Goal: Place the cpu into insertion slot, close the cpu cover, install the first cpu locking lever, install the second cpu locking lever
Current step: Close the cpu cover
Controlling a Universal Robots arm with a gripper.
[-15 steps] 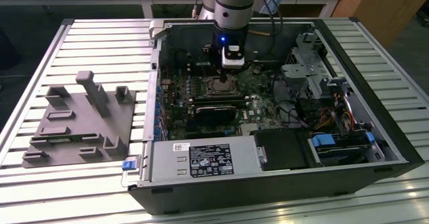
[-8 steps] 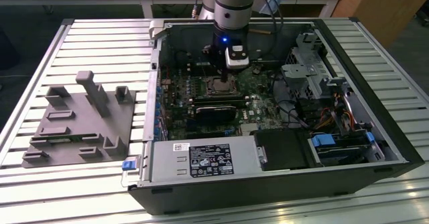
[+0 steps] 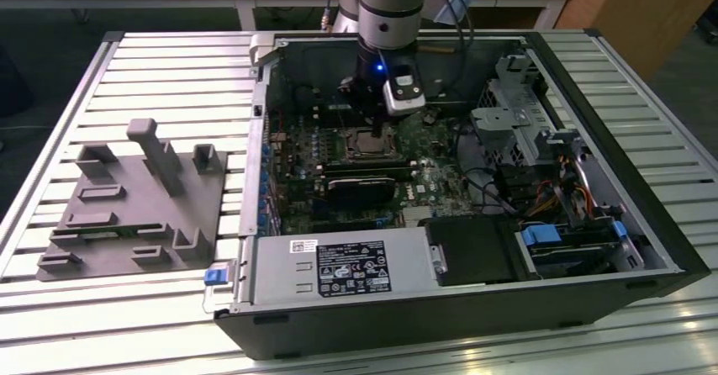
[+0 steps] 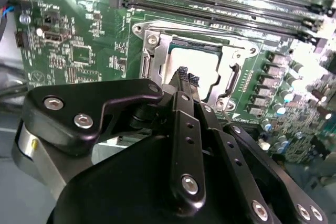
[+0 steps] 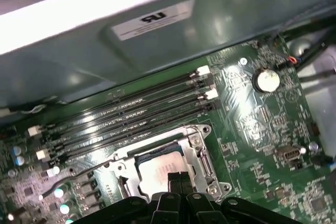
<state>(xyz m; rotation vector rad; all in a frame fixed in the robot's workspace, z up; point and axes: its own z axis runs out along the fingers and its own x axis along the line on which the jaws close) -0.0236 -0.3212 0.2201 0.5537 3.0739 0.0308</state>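
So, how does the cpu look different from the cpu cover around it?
The cpu is a solid pale square; the cpu cover is a silvery metal frame with an open window. The cpu is smaller and shows through that window; the cpu cover borders it. Both are square and lie flat on the green board.

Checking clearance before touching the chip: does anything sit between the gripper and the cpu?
Nothing visible does. In the second wrist view the gripper, fingertips shut together, hangs right over the cpu's bare pale face, with no cable or part crossing between them.
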